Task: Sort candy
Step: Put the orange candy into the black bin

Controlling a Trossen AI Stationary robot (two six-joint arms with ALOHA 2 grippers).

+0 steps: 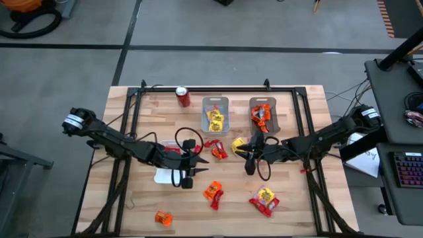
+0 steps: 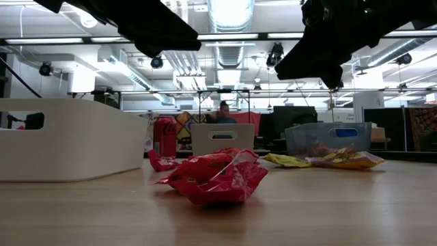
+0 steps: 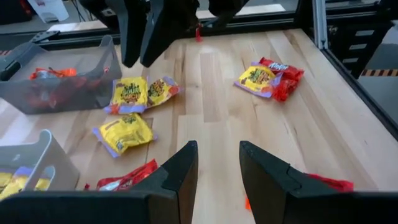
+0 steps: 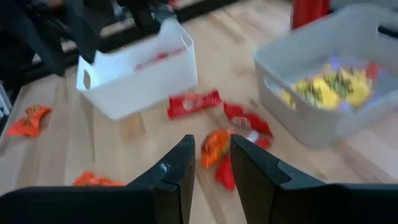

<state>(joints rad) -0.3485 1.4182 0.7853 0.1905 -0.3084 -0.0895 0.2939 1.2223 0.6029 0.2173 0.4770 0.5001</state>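
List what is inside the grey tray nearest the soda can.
The grey tray holds yellow candy packets, piled together. Whatever lies beneath the top ones is covered, so no count is possible.

Small crinkly wrapped candy packets (image 1: 213,192) show red, yellow and orange on the pale striped wooden table (image 1: 297,205). The far soda can (image 1: 183,96) is red; the plastic tray at left (image 4: 140,71) is white.

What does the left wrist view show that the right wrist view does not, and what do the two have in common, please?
Only the left wrist view: the grey tray of orange candy, loose yellow packets on the table, and the right gripper ahead. Only the right wrist view: the white tray holding red candy, the red soda can and an orange packet lying apart. Both: the wooden table, the tray of yellow candy, and an open gripper in front, the left gripper in one.
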